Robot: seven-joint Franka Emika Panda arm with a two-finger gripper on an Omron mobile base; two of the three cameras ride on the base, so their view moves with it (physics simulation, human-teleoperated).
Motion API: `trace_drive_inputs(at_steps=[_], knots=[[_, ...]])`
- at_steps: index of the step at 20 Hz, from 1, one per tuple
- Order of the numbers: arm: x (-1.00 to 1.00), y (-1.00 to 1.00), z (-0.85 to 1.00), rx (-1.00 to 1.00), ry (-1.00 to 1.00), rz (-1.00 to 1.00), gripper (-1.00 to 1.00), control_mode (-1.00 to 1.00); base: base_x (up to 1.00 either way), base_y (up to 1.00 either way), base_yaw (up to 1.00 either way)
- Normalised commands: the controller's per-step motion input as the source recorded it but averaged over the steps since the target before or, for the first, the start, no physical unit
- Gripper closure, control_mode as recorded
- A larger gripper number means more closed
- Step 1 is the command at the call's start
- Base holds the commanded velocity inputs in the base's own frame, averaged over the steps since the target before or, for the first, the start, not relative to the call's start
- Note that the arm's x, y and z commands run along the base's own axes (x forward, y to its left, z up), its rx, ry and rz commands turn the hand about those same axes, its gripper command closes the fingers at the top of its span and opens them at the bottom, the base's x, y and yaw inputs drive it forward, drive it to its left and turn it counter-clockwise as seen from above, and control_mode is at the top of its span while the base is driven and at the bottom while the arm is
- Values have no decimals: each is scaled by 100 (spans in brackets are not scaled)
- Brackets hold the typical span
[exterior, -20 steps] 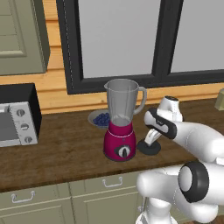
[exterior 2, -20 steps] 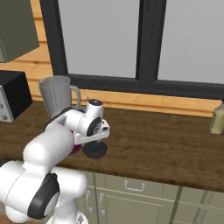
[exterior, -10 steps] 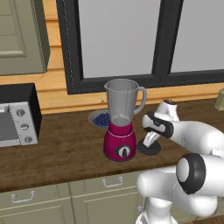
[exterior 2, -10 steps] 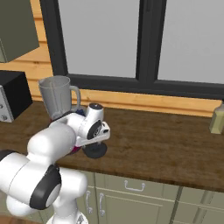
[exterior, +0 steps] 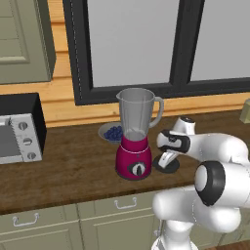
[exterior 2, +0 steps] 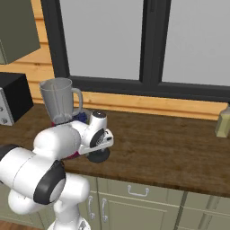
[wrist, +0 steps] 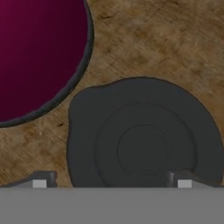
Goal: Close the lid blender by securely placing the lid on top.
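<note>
The blender (exterior: 135, 133) is a clear grey jar on a magenta base (wrist: 39, 52), standing open-topped on the wooden counter (exterior: 73, 166). The lid (exterior: 166, 167) (exterior 2: 98, 156), a flat black disc with a raised centre, lies on the counter just right of the base. In the hand view the lid (wrist: 142, 146) sits close below the hand. My gripper (wrist: 109, 183) (exterior: 167, 157) (exterior 2: 102, 144) hangs just above it, open and holding nothing. One fingertip (wrist: 181, 181) is over the disc, and the other is beyond its rim.
A bowl of blueberries (exterior: 113, 133) sits behind the blender to its left. A silver-and-black toaster oven (exterior: 17, 129) stands at the far left. A pale bottle (exterior 2: 223, 123) stands at the counter's right end. The window wall runs behind.
The hand has stayed over the lid with its jaws open. The arm's elbow has swung slightly to the left.
</note>
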Motion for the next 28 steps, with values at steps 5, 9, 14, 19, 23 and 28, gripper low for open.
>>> trace_drive_inputs(at_steps=[5,9,14,19,23,28], knots=[[30,-8,-2,0,0,0,-100,-100,0,0,0],[30,-12,-11,0,0,0,-100,-100,0,0,0],[13,-1,-46,0,0,0,-100,-100,0,0,0],[0,0,-48,0,0,0,100,-100,0,0,0],[-9,14,-38,0,0,0,100,-100,0,0,0],[-31,22,-21,0,-1,0,100,-100,0,0,0]])
